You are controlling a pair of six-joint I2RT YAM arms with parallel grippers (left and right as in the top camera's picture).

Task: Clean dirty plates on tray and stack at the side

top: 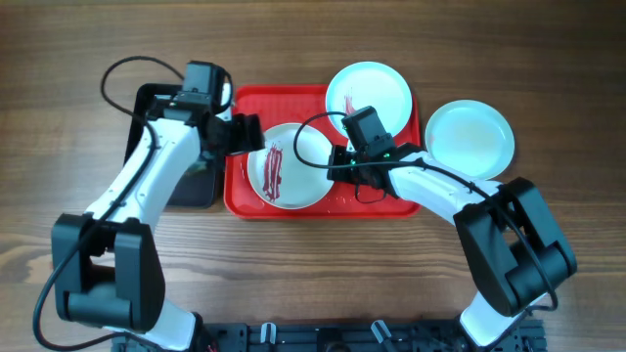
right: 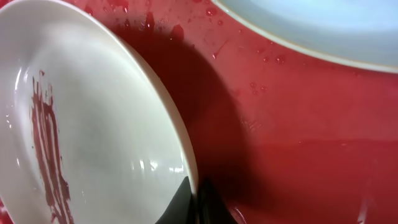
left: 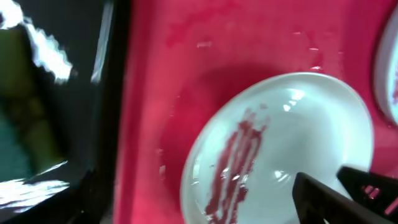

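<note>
Overhead and wrist views of a wooden worktop (top: 78, 39). The red tray (top: 284, 103) (left: 168, 74) (right: 280, 124) is seen at the centre of the overhead view, and clock positions are read from that view. A white plate (top: 293, 188) (left: 280, 143) (right: 93, 124), marked with dark red streaks (top: 273, 174) left of its middle, is carried in the tray's 8 o'clock half. A pale mint plate (top: 377, 88) (left: 388, 68) (right: 323, 25) with a small red mark is placed at the tray's 1 o'clock corner, where the far rim is overlapped. A second mint plate (top: 469, 137), unmarked, is set on the worktop at 3 o'clock, just beside the tray and off it. A smaller black tray (top: 194, 186) is found at 9 o'clock, touching the red one and largely covered by the left arm. The right gripper (top: 337, 161) (left: 336, 196) (right: 194, 202) is shown with its fingers clamped together on the white plate's rim at 3 o'clock; that side appears lifted, and a dark shadow is cast on the wet tray floor beneath it. The left gripper (top: 252, 135) is held at the same plate's 10 o'clock edge; its fingers are wide apart.
</note>
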